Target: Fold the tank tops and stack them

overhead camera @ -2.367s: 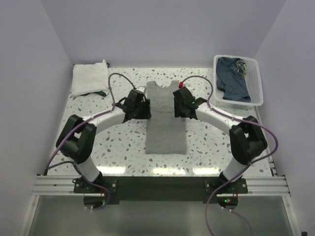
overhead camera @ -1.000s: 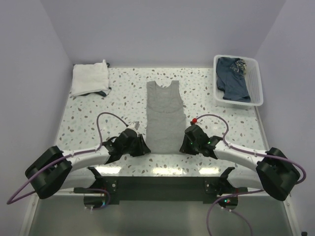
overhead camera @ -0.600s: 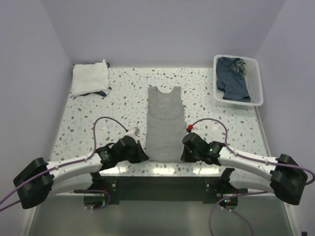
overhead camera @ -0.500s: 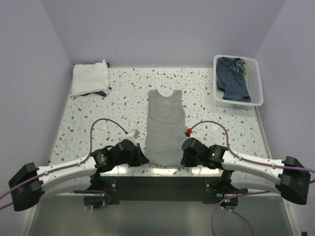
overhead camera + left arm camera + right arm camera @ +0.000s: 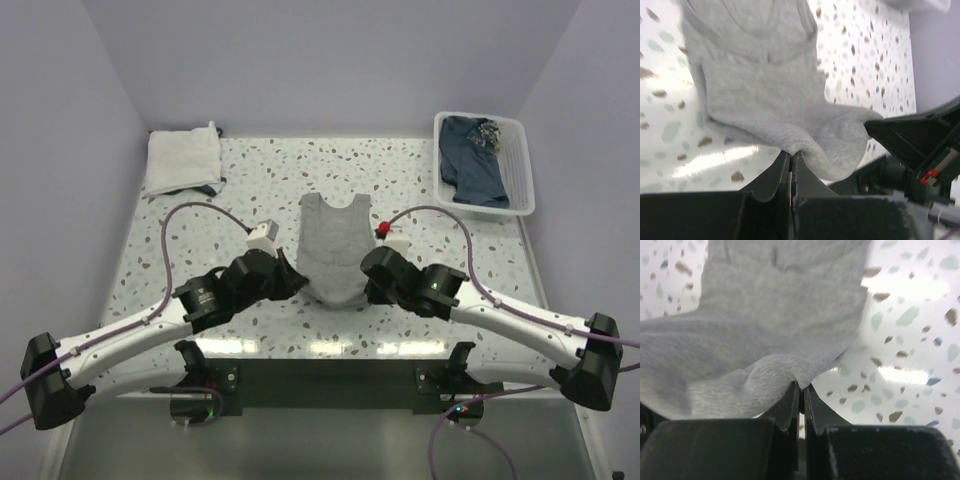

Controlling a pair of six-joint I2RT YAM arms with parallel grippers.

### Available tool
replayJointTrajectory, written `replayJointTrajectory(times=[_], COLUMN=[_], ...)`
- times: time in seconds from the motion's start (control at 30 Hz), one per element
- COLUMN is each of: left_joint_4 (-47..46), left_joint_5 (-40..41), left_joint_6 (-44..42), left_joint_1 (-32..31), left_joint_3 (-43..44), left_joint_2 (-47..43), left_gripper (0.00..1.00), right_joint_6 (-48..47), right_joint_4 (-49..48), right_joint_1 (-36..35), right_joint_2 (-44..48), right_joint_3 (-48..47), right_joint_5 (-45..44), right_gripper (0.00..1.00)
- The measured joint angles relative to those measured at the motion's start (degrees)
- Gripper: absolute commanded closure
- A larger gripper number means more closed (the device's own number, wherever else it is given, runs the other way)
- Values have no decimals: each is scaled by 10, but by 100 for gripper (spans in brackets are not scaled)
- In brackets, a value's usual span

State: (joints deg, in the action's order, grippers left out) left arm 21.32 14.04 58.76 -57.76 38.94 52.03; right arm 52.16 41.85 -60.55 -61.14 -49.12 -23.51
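Note:
The grey tank top lies in the middle of the table, neck toward the back. Its bottom hem is lifted off the table and doubled back over the body. My left gripper is shut on the hem's left corner; in the left wrist view the grey cloth bunches at the shut gripper. My right gripper is shut on the right corner, and the right wrist view has the cloth pinched at its tip. The white tank top lies folded at the back left corner.
A white slatted basket at the back right holds a blue cloth. Walls close in the speckled table on three sides. Purple cables loop over both arms.
Both grippers shut on the grey tank top's bottom corners near the front edge, then carried the hem up and toward the back. The shirt now looks shorter.

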Motion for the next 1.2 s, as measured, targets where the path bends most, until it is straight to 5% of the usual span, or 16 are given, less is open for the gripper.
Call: replayJointTrajectory(times=[0.4,0.5,0.53,0.57,0.63,0.8,0.97,1.2], left_joint_4=[-155,-193,-207,-222,-253,-287,-285,-282], left_joint_5=[-59,-99,-113,-129,-161,-219,-230,-176], left_joint_6=[-120,-139,-146,-152,-156,-149,-151,-113], left_joint_1=[230,281,297,311,336,379,392,392], left_joint_3=[193,284,324,364,431,449,432,253], left_joint_2=[266,374,421,469,564,690,684,471], left_gripper=[100,91,83,60,49,34,33,36], right_joint_6=[-192,-216,-223,-225,-238,-253,-259,-264], right_joint_4=[-79,-94,-101,-105,-116,-121,-112,-135], right_joint_1=[258,315,332,346,370,398,397,330], right_joint_2=[-264,-355,-389,-425,-492,-590,-596,-509], right_joint_3=[-241,-334,-367,-398,-452,-490,-499,-404], right_joint_5=[81,113,124,134,150,173,165,111], right_gripper=[100,84,66,57,37,27,27,42])
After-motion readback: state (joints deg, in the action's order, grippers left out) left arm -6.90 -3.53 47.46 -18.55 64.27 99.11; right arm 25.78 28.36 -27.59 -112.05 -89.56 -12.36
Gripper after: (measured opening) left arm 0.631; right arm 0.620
